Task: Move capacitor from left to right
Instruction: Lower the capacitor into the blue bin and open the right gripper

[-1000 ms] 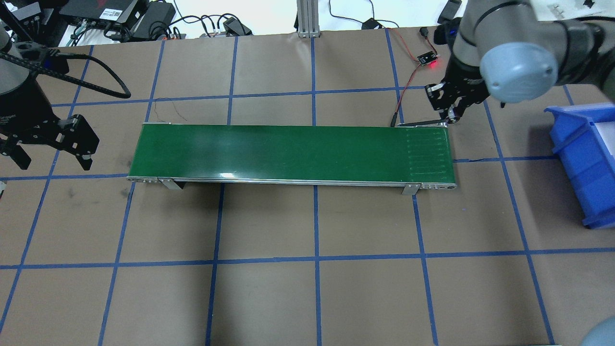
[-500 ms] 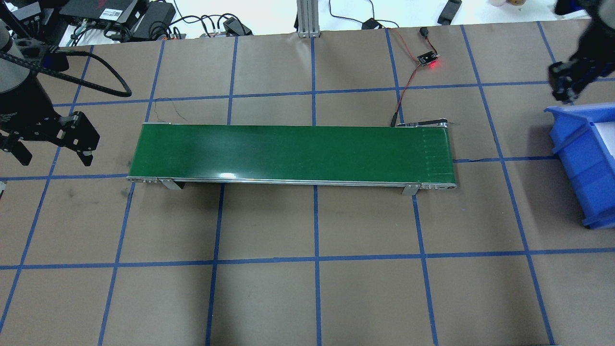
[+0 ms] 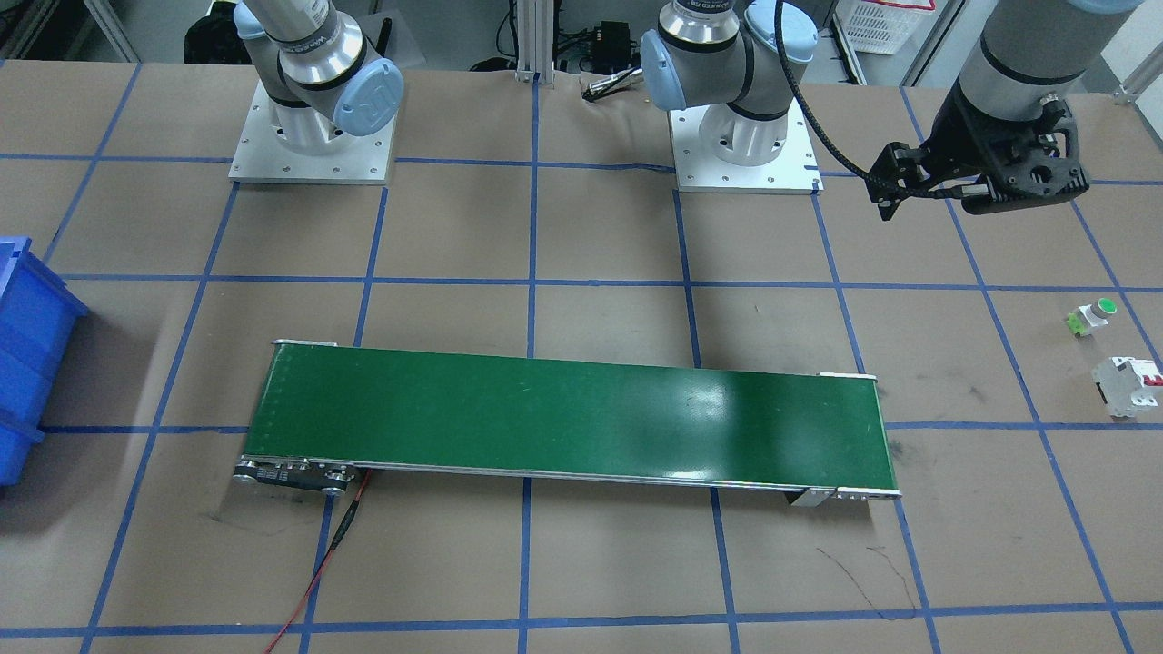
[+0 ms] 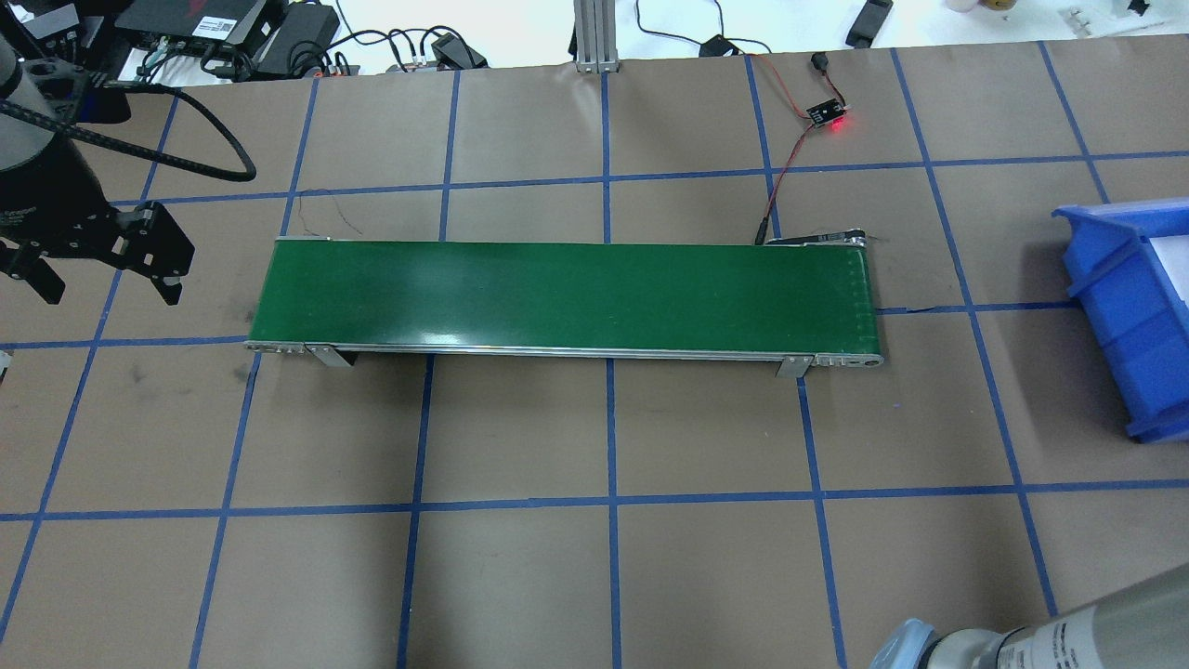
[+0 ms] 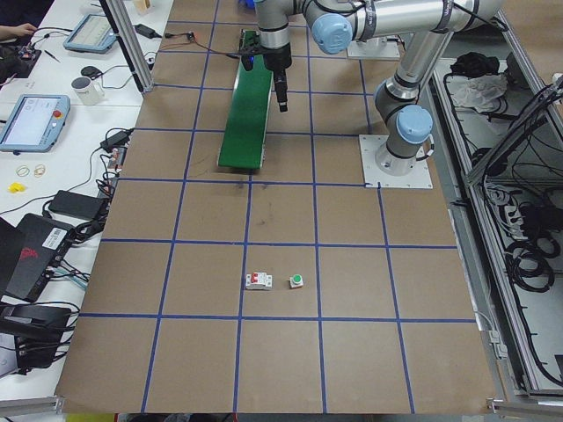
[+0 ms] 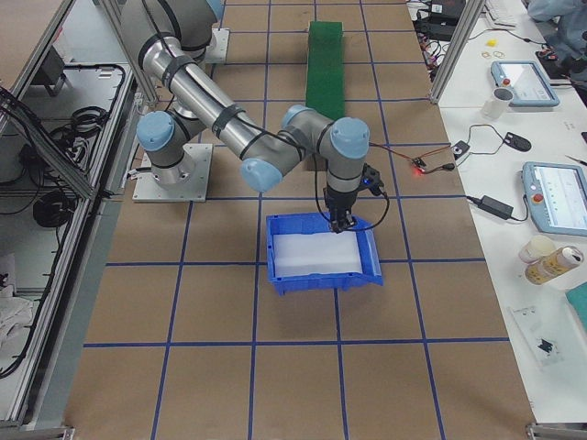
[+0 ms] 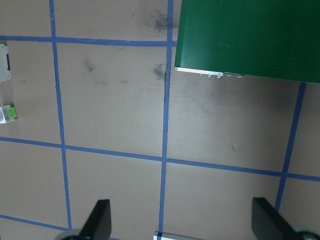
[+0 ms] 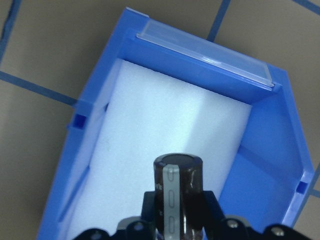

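Observation:
The capacitor [image 8: 177,192], a dark stubby cylinder with a pale stripe, is held upright between the jaws of my right gripper [image 8: 179,212]. It hangs above the white foam floor of the blue bin [image 8: 270,165]. The exterior right view shows the right gripper [image 6: 341,220] over the bin's [image 6: 321,278] far rim. My left gripper [image 4: 104,283] is open and empty, hovering left of the green conveyor belt [image 4: 567,293]. It also shows in the front view [image 3: 963,195] and the left wrist view [image 7: 182,222].
A white circuit breaker [image 3: 1127,386] and a green-capped push-button [image 3: 1093,314] lie on the table beyond the left gripper. A red-lit sensor board [image 4: 829,115] with wires sits behind the belt's right end. The blue bin [image 4: 1124,307] stands at the table's right edge.
The right arm swung from the belt's right end toward the blue bin and its gripper left the overhead view. The left gripper drifted slightly toward the table's far side.

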Action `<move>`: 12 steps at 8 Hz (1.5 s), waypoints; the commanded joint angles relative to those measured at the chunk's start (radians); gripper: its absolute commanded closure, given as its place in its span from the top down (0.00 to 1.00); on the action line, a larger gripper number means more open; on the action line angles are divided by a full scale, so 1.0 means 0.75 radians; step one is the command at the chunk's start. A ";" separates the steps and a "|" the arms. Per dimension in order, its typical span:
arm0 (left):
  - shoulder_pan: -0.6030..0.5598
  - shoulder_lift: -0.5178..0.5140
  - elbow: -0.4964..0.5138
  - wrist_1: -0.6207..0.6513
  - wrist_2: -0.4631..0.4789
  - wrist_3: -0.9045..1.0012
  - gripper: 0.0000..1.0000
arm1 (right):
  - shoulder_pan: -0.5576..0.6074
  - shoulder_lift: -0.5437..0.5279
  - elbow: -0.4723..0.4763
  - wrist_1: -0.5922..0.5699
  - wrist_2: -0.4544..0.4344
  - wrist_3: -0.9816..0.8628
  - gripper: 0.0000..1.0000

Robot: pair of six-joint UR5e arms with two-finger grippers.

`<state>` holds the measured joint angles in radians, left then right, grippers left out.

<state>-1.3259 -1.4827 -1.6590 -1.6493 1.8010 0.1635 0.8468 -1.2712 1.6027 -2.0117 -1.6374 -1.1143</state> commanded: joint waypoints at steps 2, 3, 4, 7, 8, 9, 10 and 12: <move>-0.001 -0.007 0.005 0.017 -0.008 -0.001 1.00 | -0.080 0.222 0.031 -0.134 0.005 -0.106 0.00; -0.001 -0.009 0.001 0.017 -0.006 -0.001 1.00 | -0.082 0.243 0.047 -0.146 0.005 -0.104 0.00; -0.001 -0.015 -0.005 0.021 -0.002 -0.007 1.00 | -0.086 0.253 0.051 -0.148 0.003 -0.089 0.14; 0.001 -0.015 -0.007 0.013 -0.008 -0.007 1.00 | -0.088 0.178 0.051 -0.126 0.009 -0.057 1.00; 0.001 -0.023 -0.007 0.019 -0.004 -0.009 1.00 | -0.076 0.092 0.056 -0.092 0.048 0.016 1.00; 0.001 -0.040 -0.005 0.021 -0.004 -0.009 1.00 | -0.059 -0.018 0.056 0.059 0.101 0.084 1.00; 0.001 -0.044 -0.005 0.021 -0.004 -0.009 1.00 | 0.003 -0.145 0.052 0.218 0.109 0.208 1.00; 0.001 -0.042 -0.003 0.019 -0.004 -0.009 1.00 | 0.210 -0.321 0.033 0.382 0.097 0.429 1.00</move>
<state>-1.3254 -1.5128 -1.6623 -1.6347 1.7984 0.1571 0.8771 -1.3867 1.6387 -1.8622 -1.5649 -0.9448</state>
